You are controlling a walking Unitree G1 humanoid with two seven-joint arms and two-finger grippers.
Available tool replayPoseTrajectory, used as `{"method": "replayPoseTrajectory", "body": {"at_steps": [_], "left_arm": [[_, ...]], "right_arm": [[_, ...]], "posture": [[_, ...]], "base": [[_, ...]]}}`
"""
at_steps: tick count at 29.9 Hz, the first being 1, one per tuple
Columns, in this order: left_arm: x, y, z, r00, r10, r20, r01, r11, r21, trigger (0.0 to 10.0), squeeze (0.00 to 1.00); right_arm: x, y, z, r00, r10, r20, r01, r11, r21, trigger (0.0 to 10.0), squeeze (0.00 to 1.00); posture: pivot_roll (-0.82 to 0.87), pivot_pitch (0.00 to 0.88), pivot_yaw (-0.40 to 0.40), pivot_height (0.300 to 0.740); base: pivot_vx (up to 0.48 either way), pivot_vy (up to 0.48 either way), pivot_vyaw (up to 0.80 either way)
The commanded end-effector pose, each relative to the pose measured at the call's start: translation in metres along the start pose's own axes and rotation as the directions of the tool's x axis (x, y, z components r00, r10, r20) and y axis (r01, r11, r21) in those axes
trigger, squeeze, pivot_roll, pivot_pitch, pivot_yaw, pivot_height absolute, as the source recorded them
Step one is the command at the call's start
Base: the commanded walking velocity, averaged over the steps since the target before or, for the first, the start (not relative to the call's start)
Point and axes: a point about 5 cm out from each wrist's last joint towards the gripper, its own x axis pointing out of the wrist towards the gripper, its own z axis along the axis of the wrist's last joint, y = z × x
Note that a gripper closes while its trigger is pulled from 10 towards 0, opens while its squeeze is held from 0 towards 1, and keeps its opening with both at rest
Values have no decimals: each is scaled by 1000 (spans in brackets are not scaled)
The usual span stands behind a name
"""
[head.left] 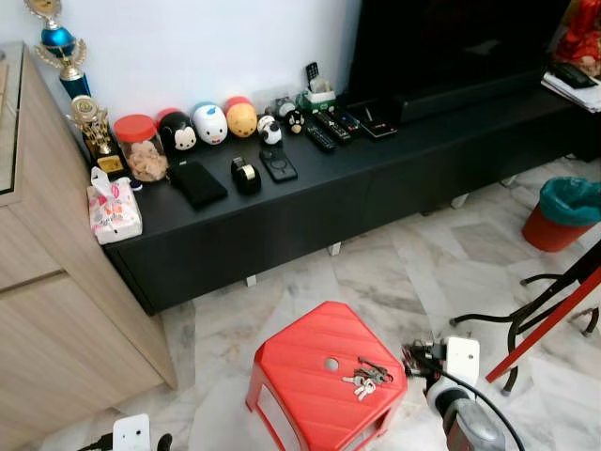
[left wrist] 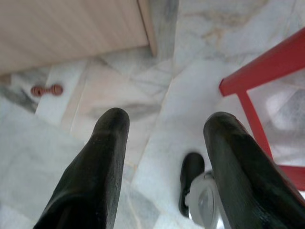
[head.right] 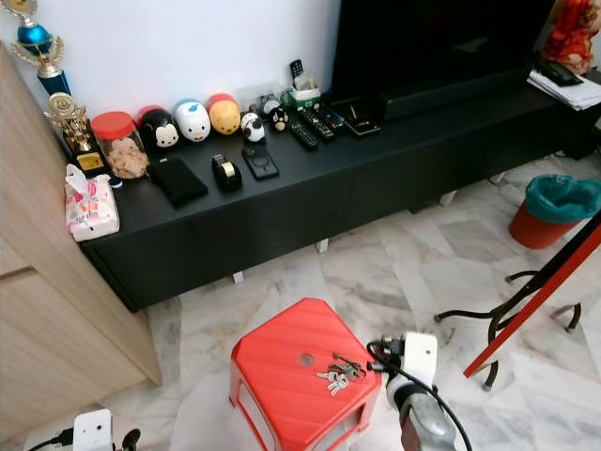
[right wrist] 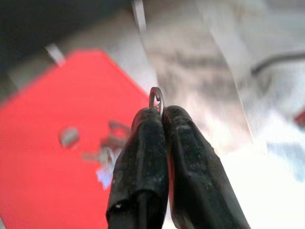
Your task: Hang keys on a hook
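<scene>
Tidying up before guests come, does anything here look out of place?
The keys lie on the red stool near its edge, not on a hook. The right tool is shut on a small metal ring.

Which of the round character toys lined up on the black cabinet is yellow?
The yellow toy with a red top, third in the back row: right of the black and white toys, left of the small panda.

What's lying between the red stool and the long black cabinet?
Only bare marble floor separates the red stool from the black cabinet, as both eye views show.
</scene>
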Motion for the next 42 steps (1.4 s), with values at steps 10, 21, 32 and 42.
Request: {"method": "replayPoseTrajectory", "body": {"at_steps": [10,21,32,42], "left_arm": [[-5,0,-20,991,-27,-129,27,1000,-4,10000,0],[-5,-3,-25,981,-54,-187,57,998,15,10000,0],[-7,8,-32,965,-56,-256,68,997,37,10000,0],[-8,12,-34,964,-48,-263,60,998,38,10000,0]], "right_arm": [[-20,-13,-52,955,-109,-276,96,994,-58,10000,0],[-13,4,-47,960,-50,-274,45,999,-26,10000,0],[-24,-3,-65,939,-74,-336,70,997,-24,10000,0],[-23,2,-66,938,-58,-341,55,998,-18,10000,0]], "posture": [[23,0,-60,740],[10,0,-43,740],[8,0,-35,740],[19,0,-27,740]], "base": [[0,0,0],[0,0,0],[-88,0,0],[-169,0,0]]}}
